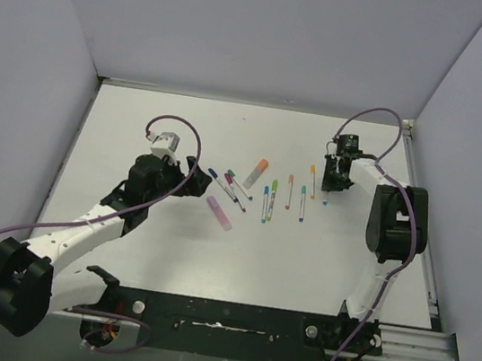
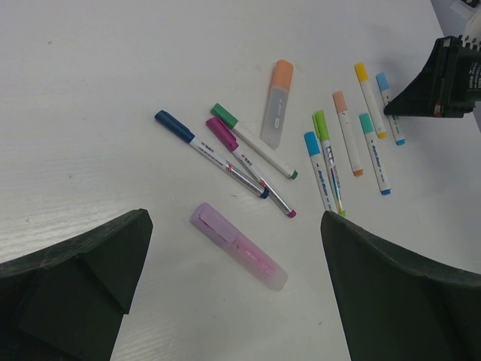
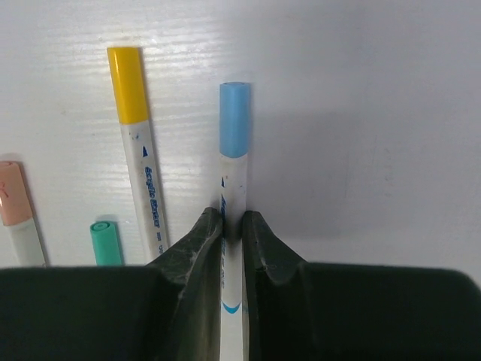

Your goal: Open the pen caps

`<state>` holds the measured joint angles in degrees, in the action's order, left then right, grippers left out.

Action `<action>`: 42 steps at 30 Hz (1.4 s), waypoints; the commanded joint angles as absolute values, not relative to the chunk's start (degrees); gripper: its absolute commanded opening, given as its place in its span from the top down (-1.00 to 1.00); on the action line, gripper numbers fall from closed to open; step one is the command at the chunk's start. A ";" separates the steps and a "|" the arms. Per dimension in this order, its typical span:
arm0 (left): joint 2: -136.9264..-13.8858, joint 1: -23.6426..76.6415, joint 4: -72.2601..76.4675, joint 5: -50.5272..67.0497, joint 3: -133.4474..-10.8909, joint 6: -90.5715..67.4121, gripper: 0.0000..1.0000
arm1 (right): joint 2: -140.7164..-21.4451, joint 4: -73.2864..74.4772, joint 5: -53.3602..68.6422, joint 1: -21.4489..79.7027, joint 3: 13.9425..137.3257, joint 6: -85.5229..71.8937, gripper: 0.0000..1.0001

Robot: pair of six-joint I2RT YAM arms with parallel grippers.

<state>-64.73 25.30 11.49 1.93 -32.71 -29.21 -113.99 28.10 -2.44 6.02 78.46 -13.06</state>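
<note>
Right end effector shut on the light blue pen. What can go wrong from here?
The right end effector pinches the light blue pen on its round barrel; it may twist or slip when the cap is pulled. The yellow pen lies close beside; lifting may knock it. The left end effector hangs open far from this cap; reaching over could sweep other pens.

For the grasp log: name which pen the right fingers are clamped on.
The light-blue-capped pen, beside the yellow-capped pen; only its white barrel sits pinched between the right fingers.
</note>
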 commanded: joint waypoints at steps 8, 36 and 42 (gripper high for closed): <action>-70.27 25.29 24.52 10.09 -33.13 -42.86 -0.95 | -87.70 13.78 -3.61 20.77 64.03 -7.12 1.00; -80.94 30.74 41.02 13.04 -33.24 -48.74 -0.52 | -85.76 0.97 5.58 45.70 56.92 -11.51 1.00; -80.23 30.76 41.40 12.59 -32.72 -48.48 -0.21 | -86.06 -0.01 4.94 47.06 57.30 -11.68 1.00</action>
<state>-80.49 30.59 36.91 13.50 -32.16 -48.93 -86.41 4.34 5.17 46.11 54.54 -11.16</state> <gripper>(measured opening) 0.639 0.129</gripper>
